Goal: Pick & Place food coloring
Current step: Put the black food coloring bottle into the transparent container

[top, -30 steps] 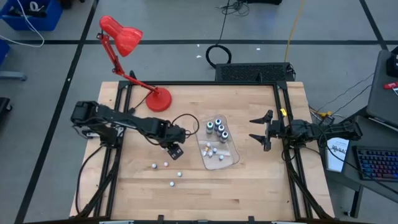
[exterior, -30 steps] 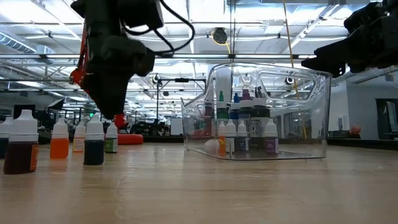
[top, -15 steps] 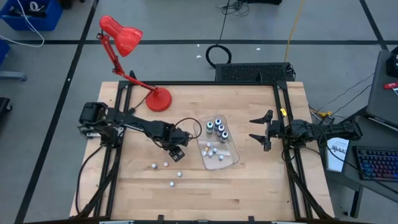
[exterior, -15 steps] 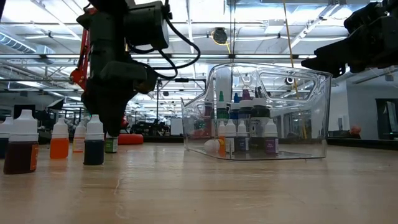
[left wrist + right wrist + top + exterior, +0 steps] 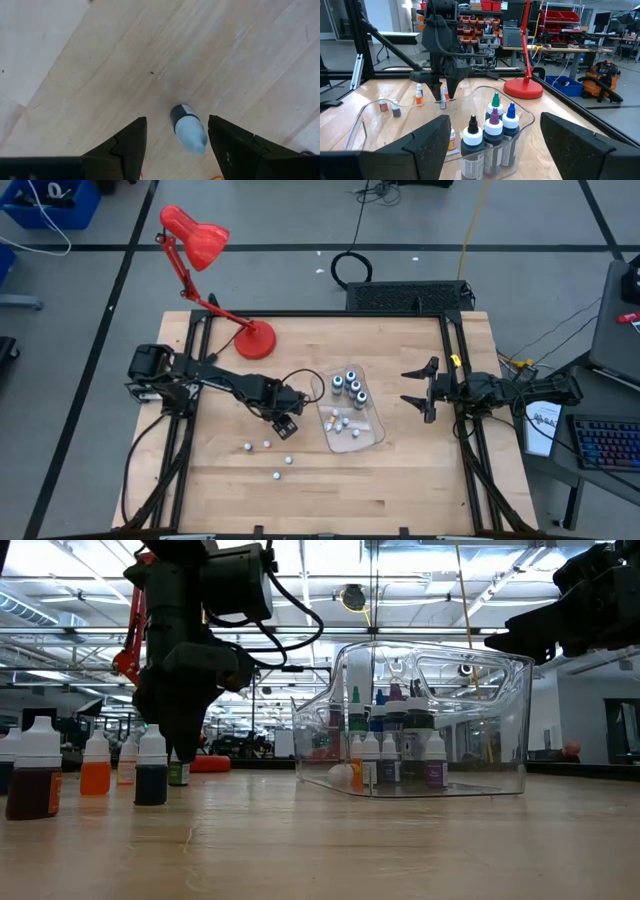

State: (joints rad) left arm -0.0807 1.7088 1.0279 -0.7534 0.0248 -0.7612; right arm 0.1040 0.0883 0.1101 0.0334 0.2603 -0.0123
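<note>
One small food-coloring bottle [image 5: 188, 129] stands on the tabletop [image 5: 400, 480] directly under the left gripper [image 5: 176, 145], between its two fingers [image 5: 129, 142]; the fingers stand partly open on either side of it and do not touch it. Four more small bottles [image 5: 268, 458] stand loose on the bare wood in the high view, nearer the front edge. The clear tray [image 5: 371, 438] beside the left gripper holds four larger bottles [image 5: 349, 385] at its far end and several small ones [image 5: 338, 421] nearer its front; their count is hard to fix. The left arm reaches out from its base across the tabletop, wrist pointing down. The right gripper [image 5: 417, 391] hangs beyond the tray's other side, fingers spread wide, holding nothing. A red lamp [image 5: 205, 255] stands at the back.
</note>
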